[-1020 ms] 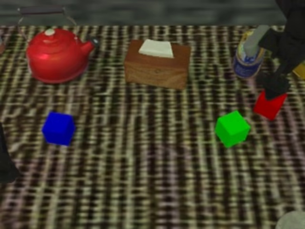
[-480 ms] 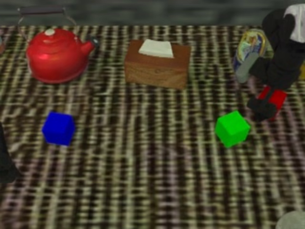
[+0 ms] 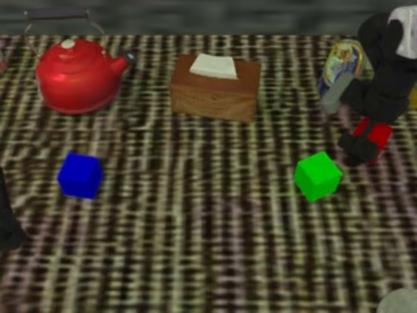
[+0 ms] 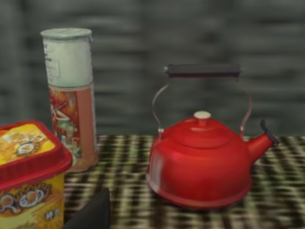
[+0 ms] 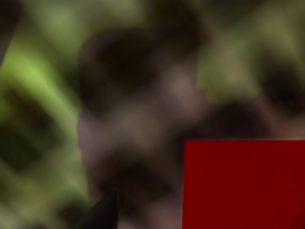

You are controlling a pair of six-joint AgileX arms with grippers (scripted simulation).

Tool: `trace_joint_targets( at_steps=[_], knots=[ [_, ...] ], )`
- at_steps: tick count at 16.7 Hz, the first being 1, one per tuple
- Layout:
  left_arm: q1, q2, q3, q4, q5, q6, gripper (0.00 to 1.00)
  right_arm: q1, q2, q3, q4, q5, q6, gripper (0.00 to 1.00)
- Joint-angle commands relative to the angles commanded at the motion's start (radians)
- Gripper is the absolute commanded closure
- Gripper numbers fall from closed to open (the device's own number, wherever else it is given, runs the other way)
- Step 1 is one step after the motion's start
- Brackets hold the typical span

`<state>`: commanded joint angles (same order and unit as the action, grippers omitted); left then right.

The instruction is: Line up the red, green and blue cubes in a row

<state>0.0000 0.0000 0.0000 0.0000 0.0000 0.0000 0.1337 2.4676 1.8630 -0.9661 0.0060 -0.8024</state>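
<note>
The red cube [image 3: 380,134] lies at the right of the table, partly covered by my right gripper [image 3: 368,140], which is low over it. In the right wrist view the red cube [image 5: 243,183] fills one corner, and a gap separates it from a dark fingertip [image 5: 106,210]; the gripper is open and grips nothing. Just left of the red cube rests the green cube [image 3: 317,175]. The blue cube [image 3: 79,175] sits far off at the left. My left gripper [image 3: 6,225] is parked at the left edge, with one finger [image 4: 93,212] showing.
A red kettle [image 3: 78,73] stands at the back left and a wooden tissue box [image 3: 215,88] at the back middle. A can [image 3: 339,68] stands right behind my right arm. A tall tube [image 4: 70,95] and a red-lidded tub [image 4: 28,171] show beside the kettle [image 4: 202,162].
Since a second ago my right arm has swung down and lowered its gripper over the red cube. Nothing has moved in the last half second. The cubes lie where they were.
</note>
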Motion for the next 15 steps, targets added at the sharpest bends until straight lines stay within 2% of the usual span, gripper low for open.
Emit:
trace_joint_targets(
  at_steps=[9,15],
  knots=[
    [0.000,0.000,0.000,0.000,0.000,0.000,0.00,0.000,0.000,0.000,0.000,0.000,0.000,0.98],
    [0.000,0.000,0.000,0.000,0.000,0.000,0.00,0.000,0.000,0.000,0.000,0.000,0.000,1.00]
  ],
)
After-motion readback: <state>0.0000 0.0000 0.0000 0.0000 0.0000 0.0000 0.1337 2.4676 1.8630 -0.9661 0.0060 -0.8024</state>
